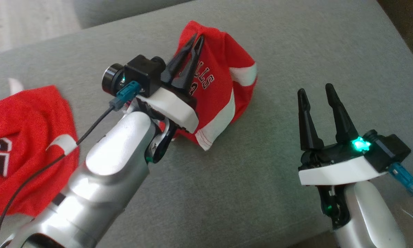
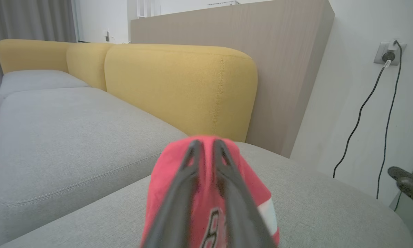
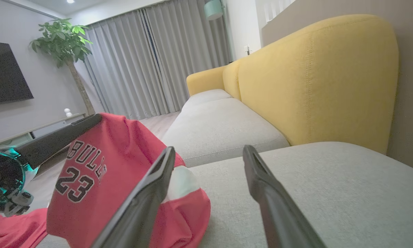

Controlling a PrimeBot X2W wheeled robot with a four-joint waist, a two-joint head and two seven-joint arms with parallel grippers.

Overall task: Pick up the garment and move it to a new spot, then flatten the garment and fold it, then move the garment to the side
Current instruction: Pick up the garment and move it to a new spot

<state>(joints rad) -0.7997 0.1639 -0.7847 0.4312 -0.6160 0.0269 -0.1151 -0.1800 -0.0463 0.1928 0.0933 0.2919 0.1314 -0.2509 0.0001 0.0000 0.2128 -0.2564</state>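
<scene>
Left gripper (image 1: pixel 197 37): jaws all but closed on a pinch of cloth at the peak of the red garment (image 1: pixel 223 86). The garment hangs from the fingers like a tent, its lower hem resting on the grey sofa seat (image 1: pixel 261 179). Its printed lettering and number face toward the right arm.

Assessment: the move to a new spot is the step in hand; flattening and folding are not yet done. The grip is thin, taken on one ridge only. The carry should therefore be slow and low, hem trailing rather than swinging, with release only once the bulk lies on open cushion.

Right gripper (image 1: pixel 315 90): jaws wide apart, nothing held, poised above the seat near the garment's white-trimmed side. It is well placed to take a second corner for spreading.

Second red piece (image 1: pixel 23 144) lies at the left of the seat, apart from the garment; the set-down should avoid it. Yellow backrest (image 2: pixel 179 86) stands behind
</scene>
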